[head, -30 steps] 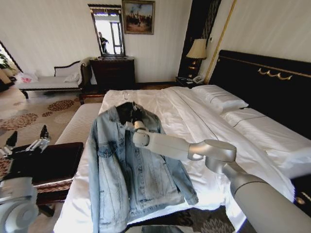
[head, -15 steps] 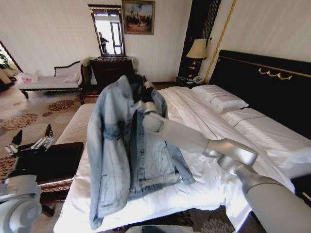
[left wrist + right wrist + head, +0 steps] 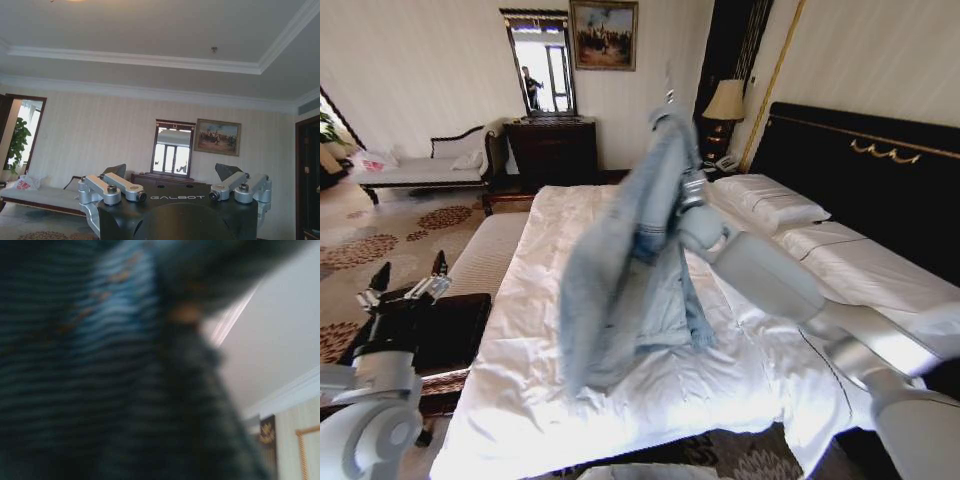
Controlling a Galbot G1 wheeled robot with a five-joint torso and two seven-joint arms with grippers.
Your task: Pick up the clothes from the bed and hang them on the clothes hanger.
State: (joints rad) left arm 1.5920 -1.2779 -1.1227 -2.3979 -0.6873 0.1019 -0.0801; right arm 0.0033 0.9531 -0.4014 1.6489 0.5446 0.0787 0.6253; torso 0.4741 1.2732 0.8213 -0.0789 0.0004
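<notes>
Right hand (image 3: pixel 672 140) grips jacket (image 3: pixel 625 270) near collar, above bed (image 3: pixel 550 400). Denim limp, heavyish, swings; collar best hold. Left hand (image 3: pixel 408 290) wide, idle beside bed.

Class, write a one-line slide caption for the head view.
Right claw lifts the denim jacket high above the white bed; left claw waits open nearby.
</notes>
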